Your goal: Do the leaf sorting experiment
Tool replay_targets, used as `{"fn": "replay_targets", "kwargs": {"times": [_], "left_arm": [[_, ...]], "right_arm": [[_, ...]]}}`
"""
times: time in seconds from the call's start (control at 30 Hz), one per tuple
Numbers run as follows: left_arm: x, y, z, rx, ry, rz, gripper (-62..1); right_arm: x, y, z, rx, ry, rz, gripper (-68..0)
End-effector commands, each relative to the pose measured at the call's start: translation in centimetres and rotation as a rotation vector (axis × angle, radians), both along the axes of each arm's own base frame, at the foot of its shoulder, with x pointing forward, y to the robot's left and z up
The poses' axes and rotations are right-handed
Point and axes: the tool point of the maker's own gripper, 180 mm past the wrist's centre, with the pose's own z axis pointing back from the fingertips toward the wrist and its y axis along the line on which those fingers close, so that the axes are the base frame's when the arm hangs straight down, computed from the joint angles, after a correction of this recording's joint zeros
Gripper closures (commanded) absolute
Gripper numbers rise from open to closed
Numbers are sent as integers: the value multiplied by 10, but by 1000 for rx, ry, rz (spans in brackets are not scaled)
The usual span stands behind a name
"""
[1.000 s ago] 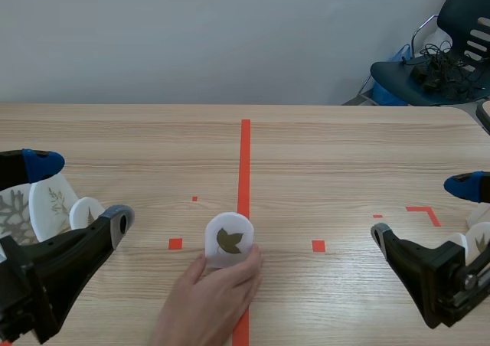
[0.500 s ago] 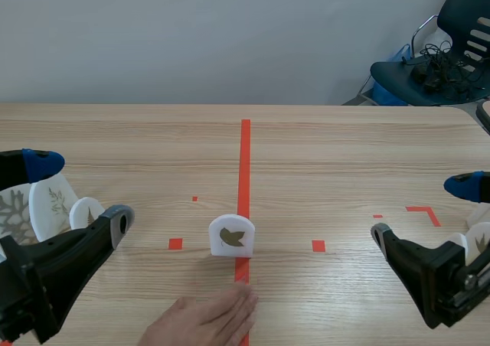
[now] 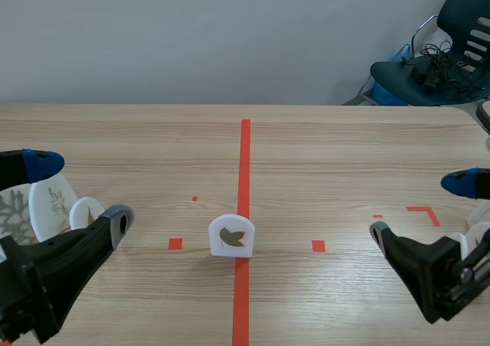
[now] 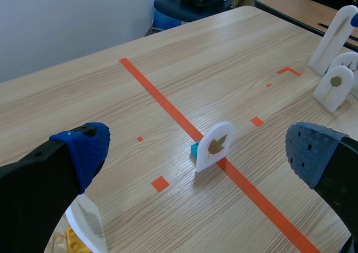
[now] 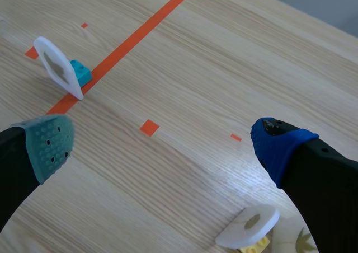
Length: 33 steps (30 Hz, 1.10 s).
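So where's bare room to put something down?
Bare wood runs both sides of the middle leaf card, out to the left cards and the right cards, and across the whole far half. Only those side clusters are crowded.

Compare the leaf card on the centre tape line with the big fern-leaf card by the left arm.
The centre card is smaller; the fern-leaf card is clearly bigger. The centre card bears a dark, broad leaf; the fern-leaf card a pale, feathery one. The centre card stands alone on the tape line; the fern-leaf card sits beside other cards. Both are white, round-topped and upright.
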Motion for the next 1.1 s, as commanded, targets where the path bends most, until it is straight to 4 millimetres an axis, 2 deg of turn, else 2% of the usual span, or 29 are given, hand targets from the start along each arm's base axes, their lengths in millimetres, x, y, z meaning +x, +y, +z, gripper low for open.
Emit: {"fn": "replay_targets", "kwargs": {"times": [0.0, 0.13, 0.27, 0.5, 0.77, 1.07], "left_arm": [[1, -4, 8, -23, -21, -8, -623], [1, -4, 7, -23, -21, -8, -623], [1, -4, 7, -23, -21, -8, -623], [1, -4, 7, -23, -21, -8, -623], [1, -4, 7, -23, -21, -8, -623], [1, -4, 8, -23, -21, -8, -623]], "right_arm": [[12, 5, 16, 12, -55, 15, -679], [15, 29, 17, 39, -53, 124, -679], [19, 50, 9, 59, -41, 195, -679], [28, 79, -29, 82, 24, 239, -679], [34, 123, -74, 137, 98, 289, -679], [50, 162, -89, 106, 27, 348, -679]]}}
